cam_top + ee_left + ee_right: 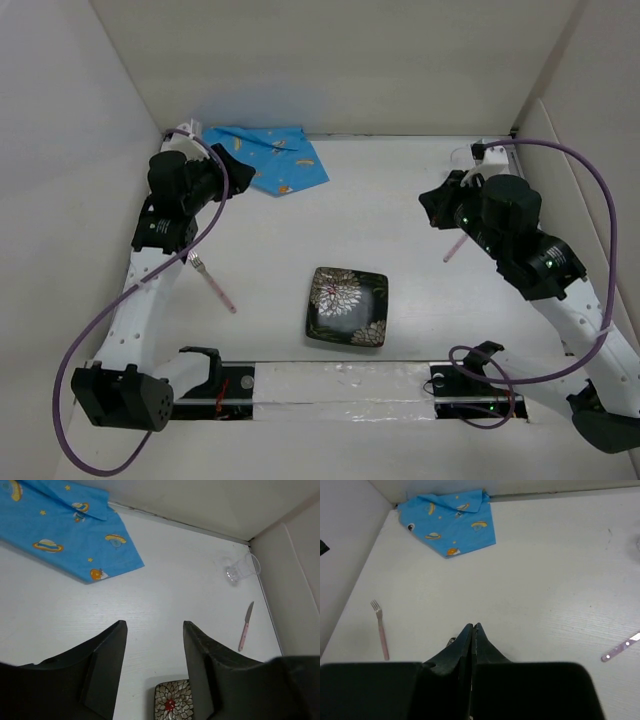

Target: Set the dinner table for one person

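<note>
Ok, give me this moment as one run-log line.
left claw: open, empty | right claw: shut | plate: table near-centre | fork: left | knife: right | glass: far right corner | placemat: rumpled, far left

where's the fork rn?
Top view: the fork lies flat on the dinner table, left side, between the left arm and the floral plate.

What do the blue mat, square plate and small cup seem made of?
Blue mat: matte cloth; folded and creased. Square plate: probably glazed ceramic or lacquer; glossy black, flower print. Small cup: clear glass or plastic; see-through.
</note>
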You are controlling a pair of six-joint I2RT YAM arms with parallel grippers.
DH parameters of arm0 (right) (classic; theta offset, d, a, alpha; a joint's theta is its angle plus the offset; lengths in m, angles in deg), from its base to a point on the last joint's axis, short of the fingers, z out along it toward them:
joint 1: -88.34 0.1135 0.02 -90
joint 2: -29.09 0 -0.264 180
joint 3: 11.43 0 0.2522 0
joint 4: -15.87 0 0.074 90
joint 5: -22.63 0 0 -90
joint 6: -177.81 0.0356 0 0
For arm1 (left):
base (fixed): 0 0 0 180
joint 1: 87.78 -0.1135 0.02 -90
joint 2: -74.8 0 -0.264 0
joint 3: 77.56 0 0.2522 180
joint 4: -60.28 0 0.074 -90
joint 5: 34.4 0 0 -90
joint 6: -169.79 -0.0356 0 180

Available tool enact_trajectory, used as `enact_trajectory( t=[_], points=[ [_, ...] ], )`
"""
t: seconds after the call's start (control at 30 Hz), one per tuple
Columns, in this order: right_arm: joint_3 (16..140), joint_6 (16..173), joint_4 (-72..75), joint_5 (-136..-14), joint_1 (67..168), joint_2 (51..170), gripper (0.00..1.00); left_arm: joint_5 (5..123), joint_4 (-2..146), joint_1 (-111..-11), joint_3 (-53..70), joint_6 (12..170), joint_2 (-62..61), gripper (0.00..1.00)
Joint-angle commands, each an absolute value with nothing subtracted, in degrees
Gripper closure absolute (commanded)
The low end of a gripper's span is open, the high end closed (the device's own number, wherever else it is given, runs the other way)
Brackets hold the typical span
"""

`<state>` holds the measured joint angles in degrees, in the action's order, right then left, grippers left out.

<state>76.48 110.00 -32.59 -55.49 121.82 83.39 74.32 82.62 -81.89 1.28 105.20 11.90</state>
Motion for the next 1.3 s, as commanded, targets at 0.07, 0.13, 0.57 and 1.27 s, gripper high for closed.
enact_trajectory(
  t=[0.07, 0.13, 0.57, 1.27],
  points=[
    [74.85, 109.69, -34.19, -57.35, 120.78, 82.0, 1.0, 64.23, 85.64, -82.33, 2.47, 105.37, 8.1, 0.86],
    [74.49, 109.52, -34.54, -57.96, 120.25, 81.82, 1.0, 61.5, 86.17, -82.33, 2.91, 105.63, 4.32, 1.0],
    [72.03, 109.43, -36.64, -59.72, 119.19, 79.62, 0.75, 54.3, 83.45, -81.81, 12.84, 112.13, -22.05, 0.45],
    [70.71, 113.29, -33.93, -65.26, 119.19, 83.84, 0.39, 50.68, 83.44, -79.61, 30.68, 117.41, -49.47, 0.5]
  ],
)
